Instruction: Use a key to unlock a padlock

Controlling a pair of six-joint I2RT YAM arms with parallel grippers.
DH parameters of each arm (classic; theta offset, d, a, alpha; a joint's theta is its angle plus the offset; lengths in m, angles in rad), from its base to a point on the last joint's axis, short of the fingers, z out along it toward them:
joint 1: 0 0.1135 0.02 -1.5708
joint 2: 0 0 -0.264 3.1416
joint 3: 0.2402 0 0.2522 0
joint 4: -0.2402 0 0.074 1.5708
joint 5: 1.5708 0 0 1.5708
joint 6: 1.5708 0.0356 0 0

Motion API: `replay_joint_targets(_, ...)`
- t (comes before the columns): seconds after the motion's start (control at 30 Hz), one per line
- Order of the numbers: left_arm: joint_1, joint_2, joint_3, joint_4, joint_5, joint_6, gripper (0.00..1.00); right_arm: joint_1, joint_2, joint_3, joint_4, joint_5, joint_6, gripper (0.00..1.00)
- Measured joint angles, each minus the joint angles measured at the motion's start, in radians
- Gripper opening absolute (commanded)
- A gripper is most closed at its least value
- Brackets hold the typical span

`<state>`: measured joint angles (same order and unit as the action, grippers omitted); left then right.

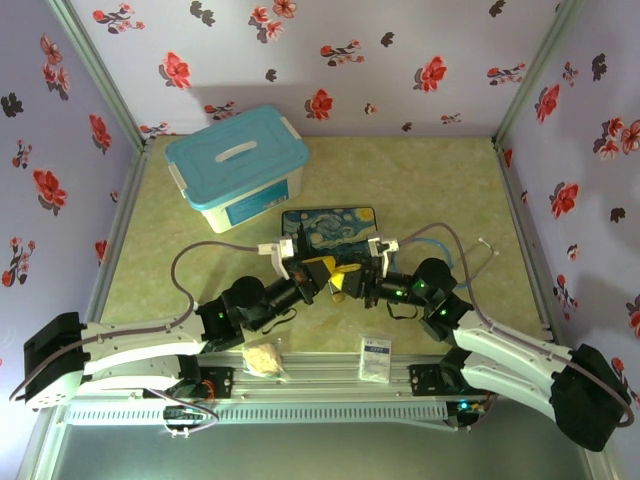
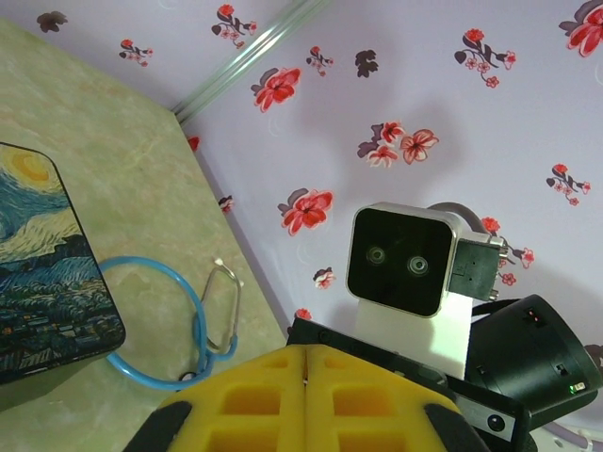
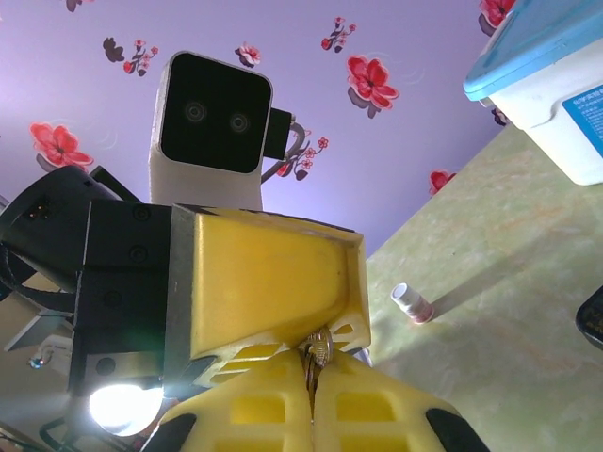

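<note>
Over the green table (image 1: 450,200), right tool (image 3: 314,372) pinches the key (image 3: 320,347), pointing lengthwise into clenched left tool (image 2: 306,358).

OVERHEAD AND EYE TO EYE: A fixed camera above and behind the arms (image 1: 140,350) looks down across the green surface (image 1: 430,180) to the flowered back wall (image 1: 380,60), arm bases along its bottom edge. Each wrist camera sits low and tilted, peering past its own yellow claw at the other from close range. The left claw (image 2: 306,363) fronts the right wrist's camera housing (image 2: 400,259). The right claw (image 3: 314,381) fronts the left wrist's camera housing (image 3: 212,113). The painted tin (image 1: 330,225) appears overhead and from the left wrist, the blue-lidded box (image 1: 237,165) overhead and from the right.
</note>
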<state>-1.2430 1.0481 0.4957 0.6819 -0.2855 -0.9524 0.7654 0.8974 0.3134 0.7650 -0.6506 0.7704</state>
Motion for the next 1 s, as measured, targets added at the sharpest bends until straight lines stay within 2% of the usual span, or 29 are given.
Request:
replay_joint_targets(0.17, 0.005, 0.000, -0.018, 0.022, 0.003, -0.015, 0.01, 0.000, 0.007, 0.000, -0.001, -0.001, -0.001, 0.00)
replay_joint_targets(0.27, 0.010, 0.000, -0.024, 0.032, 0.006, -0.020, 0.13, 0.000, 0.010, -0.001, -0.002, -0.001, -0.001, 0.00)
replay_joint_targets(0.37, 0.015, -0.004, -0.038, 0.043, 0.010, -0.029, 0.33, 0.000, 0.014, -0.004, -0.002, 0.005, -0.002, 0.00)
replay_joint_targets(0.87, 0.044, -0.048, -0.049, -0.020, 0.010, -0.024, 0.34, 0.000, 0.047, -0.006, -0.015, 0.019, -0.005, 0.00)
replay_joint_targets(1.0, 0.046, -0.049, -0.009, -0.143, 0.010, 0.015, 0.23, 0.000, 0.060, -0.006, -0.038, 0.019, -0.012, 0.00)
